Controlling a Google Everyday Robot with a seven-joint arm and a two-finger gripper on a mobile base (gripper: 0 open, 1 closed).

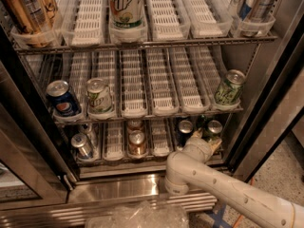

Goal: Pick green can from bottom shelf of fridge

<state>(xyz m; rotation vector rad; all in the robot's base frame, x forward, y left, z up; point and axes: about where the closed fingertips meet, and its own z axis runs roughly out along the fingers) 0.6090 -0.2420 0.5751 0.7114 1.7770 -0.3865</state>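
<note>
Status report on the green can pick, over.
Gripper at the bottom shelf, right end, by the green can. Can upright, not yet lifted. Another dark can close beside it.

"UP" on the green-and-white bottle (126, 6) on the top rack (190, 42), well above the hand (206, 137) at the bottom shelf (113, 145).
</note>
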